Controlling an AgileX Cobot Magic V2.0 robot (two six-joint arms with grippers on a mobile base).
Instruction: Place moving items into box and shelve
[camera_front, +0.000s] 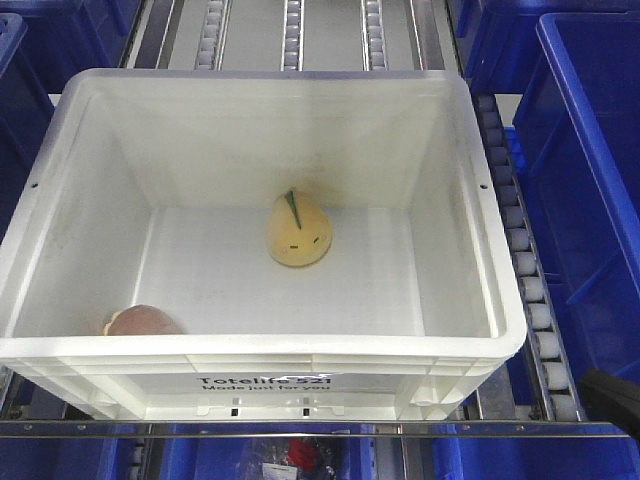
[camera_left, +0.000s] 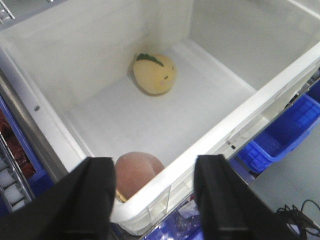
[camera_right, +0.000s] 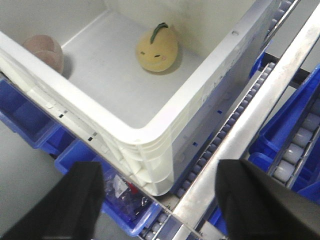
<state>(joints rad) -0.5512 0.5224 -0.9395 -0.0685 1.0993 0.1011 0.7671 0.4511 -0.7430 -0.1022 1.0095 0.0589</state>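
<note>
The large cream-white rectangular plastic tote (camera_front: 262, 372) sits on a shelf of small grey rollers (camera_front: 527, 290) between metal rails, with blue plastic bins (camera_front: 585, 190) on either side and below. Both round plush toys lie on its smooth floor. The yellow-orange plush with a green leaf and stitched face (camera_front: 299, 231) rests near the middle, toward the far wall. The plain dusty pinkish-brown plush (camera_front: 140, 320) is tucked into the near left corner, touching the front wall.

The left gripper (camera_left: 155, 200) hovers just above and outside the tote's near rim, its two black fingers (camera_left: 85, 200) spread wide and empty; the pinkish-brown plush lies directly below the gap, just inside the wall, and the yellow one is well beyond it. The right gripper (camera_right: 160, 205) hangs outside the tote's near right corner, over the metal rail (camera_right: 250, 120) and a blue bin, its jaws also wide apart and holding nothing; both toys are well away from it.

The tote's walls are smooth and matte, with a ribbed rim and rounded corners. Only the front view shows the black print "Totelife 521" on the front wall. The right wrist view shows the stitched face clearly, and the ribbing at the corner.
</note>
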